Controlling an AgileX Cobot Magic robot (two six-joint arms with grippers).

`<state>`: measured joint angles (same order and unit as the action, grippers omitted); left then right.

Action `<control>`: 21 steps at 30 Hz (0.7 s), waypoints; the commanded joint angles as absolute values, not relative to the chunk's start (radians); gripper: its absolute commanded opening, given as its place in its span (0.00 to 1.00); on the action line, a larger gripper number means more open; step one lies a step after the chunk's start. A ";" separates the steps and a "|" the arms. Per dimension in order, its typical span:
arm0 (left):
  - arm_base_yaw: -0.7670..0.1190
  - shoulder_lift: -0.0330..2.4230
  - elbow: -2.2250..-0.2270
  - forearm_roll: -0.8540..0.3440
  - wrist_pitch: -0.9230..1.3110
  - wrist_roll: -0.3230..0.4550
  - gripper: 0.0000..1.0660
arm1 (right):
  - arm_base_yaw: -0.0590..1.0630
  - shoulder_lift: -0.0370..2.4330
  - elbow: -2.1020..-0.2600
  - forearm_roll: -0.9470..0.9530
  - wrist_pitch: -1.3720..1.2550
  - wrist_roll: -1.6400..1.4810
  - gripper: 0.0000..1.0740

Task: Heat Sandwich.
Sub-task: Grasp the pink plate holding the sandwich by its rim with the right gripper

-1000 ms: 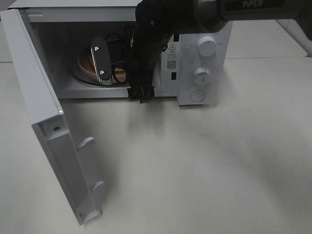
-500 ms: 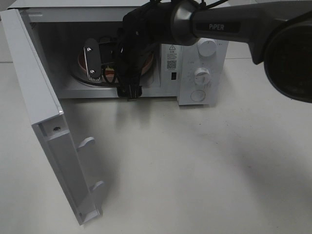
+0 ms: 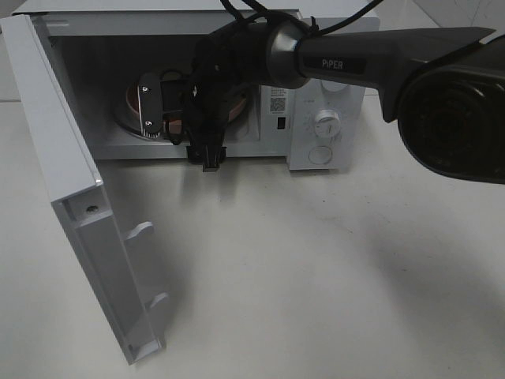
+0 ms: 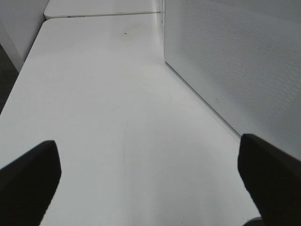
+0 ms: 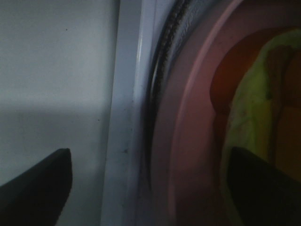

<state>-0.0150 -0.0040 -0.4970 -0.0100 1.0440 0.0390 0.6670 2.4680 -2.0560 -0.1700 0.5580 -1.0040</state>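
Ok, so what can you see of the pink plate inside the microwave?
The pink plate is round, smooth and glossy, with a raised rim. It lies flat inside the open microwave, and the sandwich sits on it. The right gripper straddles its rim with open jaws, one finger outside, one above the plate. The arm hides most of it.

From the high camera the right arm [image 3: 237,71] covers most of the microwave [image 3: 300,146] cavity. The sandwich is hidden there, and only slivers of the plate [image 3: 124,106] show. At the right wrist the sandwich [image 5: 263,108] is blurred and cut off by the frame edge. Its bread layers cannot be made out, and the dark patch beside it is perhaps shadow. The microwave's label print is too small to read.
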 commanded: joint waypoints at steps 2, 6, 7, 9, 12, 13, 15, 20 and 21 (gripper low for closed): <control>-0.012 -0.025 -0.495 0.000 1.034 0.036 0.91 | 0.664 2.466 -2.060 -0.110 0.584 -0.998 0.76; -0.012 -0.025 -0.495 0.000 1.034 0.036 0.91 | 0.664 2.466 -2.060 -0.089 0.618 -1.000 0.72; -0.012 -0.025 -0.495 0.000 1.034 0.036 0.91 | 0.664 2.466 -2.060 -0.089 0.618 -1.000 0.72; -0.012 -0.025 -0.495 0.000 1.034 0.036 0.91 | 0.664 2.466 -2.060 -0.089 0.627 -1.000 0.69; -0.012 -0.025 -0.495 0.000 1.034 0.036 0.91 | 0.664 2.463 -2.060 -0.089 0.634 -0.997 0.63; -0.012 -0.025 -0.495 0.000 1.034 0.036 0.91 | 0.664 2.461 -2.060 -0.089 0.634 -0.997 0.60; -0.012 -0.025 -0.495 0.000 1.034 0.036 0.91 | 0.664 2.460 -2.060 -0.089 0.635 -0.997 0.46; -0.012 -0.025 -0.495 0.000 1.034 0.036 0.91 | 0.664 2.458 -2.060 -0.089 0.662 -0.997 0.00; -0.012 -0.025 -0.495 0.000 1.034 0.036 0.91 | 0.664 2.458 -2.060 -0.089 0.666 -0.997 0.00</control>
